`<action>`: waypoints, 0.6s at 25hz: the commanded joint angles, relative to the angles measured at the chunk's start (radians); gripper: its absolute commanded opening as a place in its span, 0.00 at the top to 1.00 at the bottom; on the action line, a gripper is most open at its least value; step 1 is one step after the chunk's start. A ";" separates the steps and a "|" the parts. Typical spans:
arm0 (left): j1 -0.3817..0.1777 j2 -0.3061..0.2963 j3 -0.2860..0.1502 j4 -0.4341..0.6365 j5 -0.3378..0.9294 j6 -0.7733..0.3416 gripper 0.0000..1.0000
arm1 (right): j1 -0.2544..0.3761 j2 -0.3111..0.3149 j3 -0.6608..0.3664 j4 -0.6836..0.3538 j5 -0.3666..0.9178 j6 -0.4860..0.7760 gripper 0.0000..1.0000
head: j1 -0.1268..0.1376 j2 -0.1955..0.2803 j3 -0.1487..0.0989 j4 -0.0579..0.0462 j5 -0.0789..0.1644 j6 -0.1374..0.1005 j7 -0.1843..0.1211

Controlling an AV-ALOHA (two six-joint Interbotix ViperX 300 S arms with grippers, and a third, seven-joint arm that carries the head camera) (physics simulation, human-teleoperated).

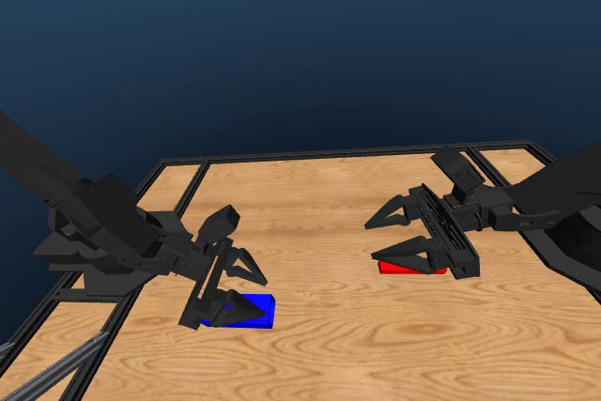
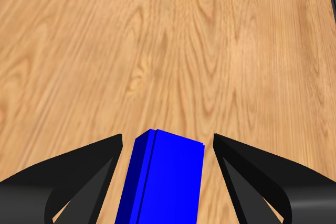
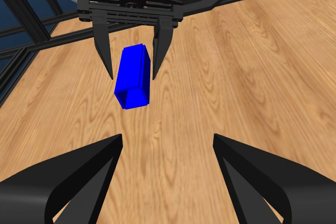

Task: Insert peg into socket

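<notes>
A slim red peg [image 1: 411,268] lies flat on the wooden desk [image 1: 338,345] at about four o'clock from the desk's middle, mostly hidden under the right gripper [image 1: 387,238]. A chunky blue socket [image 1: 246,312] lies flat at about eight o'clock, well apart from the peg, its hollow end turned toward the right arm. The left gripper [image 2: 168,145] is spread wide, one jaw on each side of the socket with a clear gap on both sides, touching nothing. The right gripper is also wide open and hangs low over the peg; the peg does not show in the right wrist view, so I cannot tell whether it sits between the jaws. The likely risk is that the right jaws close off-centre and knock or miss the peg, or that uneven closing skews the socket.
</notes>
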 commanded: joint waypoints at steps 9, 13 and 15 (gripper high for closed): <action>-0.066 0.144 -0.007 0.151 0.321 -0.317 0.00 | 0.009 -0.029 0.008 0.018 -0.008 0.009 0.00 | 0.007 0.000 -0.012 0.000 -0.009 0.000 -0.022; -0.055 0.120 -0.020 0.215 0.338 -0.352 1.00 | 0.007 -0.027 0.046 0.038 0.045 0.013 0.00 | 0.008 -0.002 -0.011 -0.001 -0.014 -0.005 -0.029; -0.033 0.062 -0.046 0.264 0.348 -0.365 1.00 | 0.010 -0.024 0.077 0.045 0.075 0.016 0.00 | 0.004 -0.001 -0.012 -0.005 -0.020 -0.013 -0.042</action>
